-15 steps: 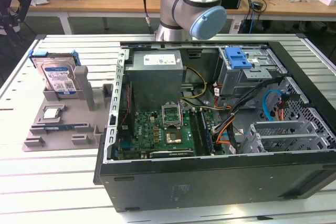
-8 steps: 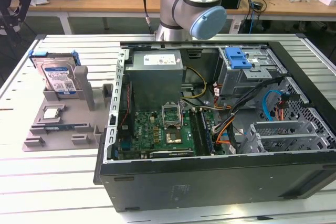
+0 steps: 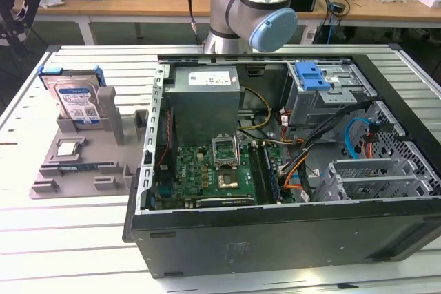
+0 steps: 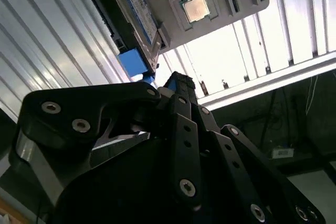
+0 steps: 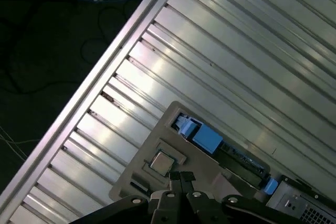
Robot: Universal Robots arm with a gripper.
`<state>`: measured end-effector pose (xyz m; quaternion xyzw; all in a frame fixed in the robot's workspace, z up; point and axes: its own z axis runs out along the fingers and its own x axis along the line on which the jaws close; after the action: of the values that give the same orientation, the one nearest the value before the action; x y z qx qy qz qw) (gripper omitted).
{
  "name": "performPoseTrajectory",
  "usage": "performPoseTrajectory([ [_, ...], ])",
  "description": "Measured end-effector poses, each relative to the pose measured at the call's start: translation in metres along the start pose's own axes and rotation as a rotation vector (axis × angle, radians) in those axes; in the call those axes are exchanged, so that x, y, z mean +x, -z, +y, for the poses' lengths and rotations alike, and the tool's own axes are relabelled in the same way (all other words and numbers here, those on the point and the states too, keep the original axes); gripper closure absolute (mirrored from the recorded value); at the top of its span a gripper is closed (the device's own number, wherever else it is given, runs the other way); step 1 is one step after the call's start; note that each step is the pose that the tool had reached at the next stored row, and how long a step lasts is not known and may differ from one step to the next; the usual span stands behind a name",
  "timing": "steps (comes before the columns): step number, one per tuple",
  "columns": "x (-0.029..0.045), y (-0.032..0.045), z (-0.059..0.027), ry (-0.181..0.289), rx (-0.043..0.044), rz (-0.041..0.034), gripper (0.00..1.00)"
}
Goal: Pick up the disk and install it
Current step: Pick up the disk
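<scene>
The disk point(image 3: 77, 99), a silver drive with a white-and-blue label in a blue carrier frame, leans in a slot at the back of the grey holder point(image 3: 76, 166) on the exterior view's left. It also appears in the second wrist view as the disk point(image 4: 131, 14) and, edge-on, in the first wrist view as the disk point(image 5: 239, 156). My gripper point(image 5: 181, 176) hangs well above the holder with its fingertips close together and nothing between them. In the second wrist view the gripper point(image 4: 176, 80) points toward the disk's blue corner. The arm point(image 3: 251, 5) rises behind the computer case.
An open computer case point(image 3: 275, 239) lies on the slatted metal table point(image 3: 83, 239), with a motherboard, cables and a drive cage with a blue latch point(image 3: 313, 75). A small square chip point(image 3: 67, 148) sits on the holder in front of the disk. Desks with clutter stand behind.
</scene>
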<state>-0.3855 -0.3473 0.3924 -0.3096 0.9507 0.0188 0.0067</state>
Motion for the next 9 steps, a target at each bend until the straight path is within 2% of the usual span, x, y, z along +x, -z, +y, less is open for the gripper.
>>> performPoseTrajectory([
  [9, 0.0000, 0.0000, 0.0000, 0.084, -0.0021, 0.0027, 0.89],
])
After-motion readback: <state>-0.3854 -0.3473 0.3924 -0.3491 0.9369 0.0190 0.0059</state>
